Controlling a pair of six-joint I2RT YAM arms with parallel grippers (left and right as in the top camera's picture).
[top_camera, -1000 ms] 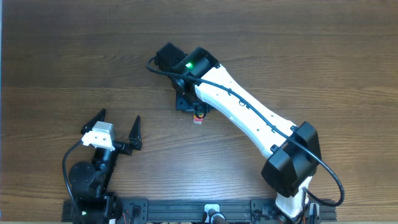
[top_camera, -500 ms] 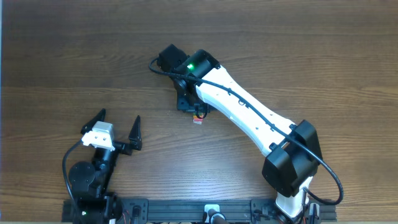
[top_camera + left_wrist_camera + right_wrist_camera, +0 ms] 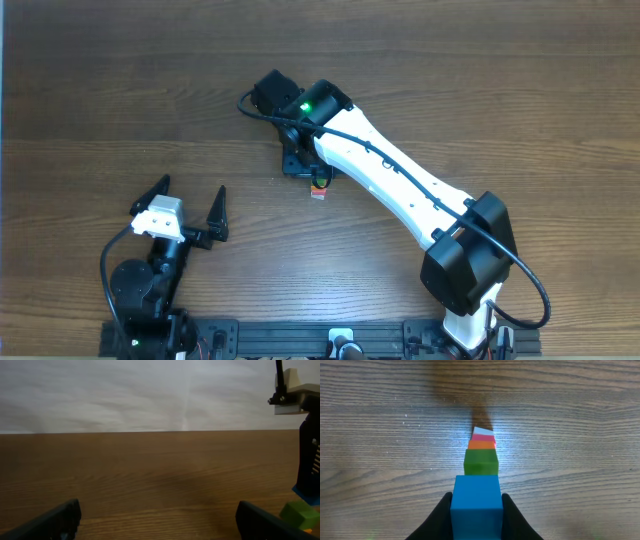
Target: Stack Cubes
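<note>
**Figure.** Two-arm rig at a wooden tabletop (image 3: 520,90), seen from above and from both wrists. The right arm (image 3: 400,185) reaches from its base at the lower right to the middle of the tabletop. There a stack (image 3: 319,190) of cubes shows from above as a small red-orange sliver at the arm's edge, the rest of it lying under the arm. The right pincer (image 3: 476,512) points straight down over this stack. In the right wrist view its two dark fingers (image 3: 440,515) are pressed against opposite sides of a blue cube (image 3: 476,495), pinching it. Directly beneath the blue cube stand, from the top down, a green cube (image 3: 481,463), an orange cube (image 3: 481,445), a pink cube (image 3: 482,437) and a pale cube (image 3: 483,431), the last resting on the wood. The blue cube lines up with the stack, and the pale cube sits slightly turned. Whether the blue cube touches the green cube or hangs just above it cannot be told. The left pincer (image 3: 193,188) hovers near the tabletop's lower left, well apart from the stack, with its fingers spread wide. In the left wrist view those fingers frame bare wood, and the green cube, with blue above it, shows far off beside the right arm's dark pincer
</note>
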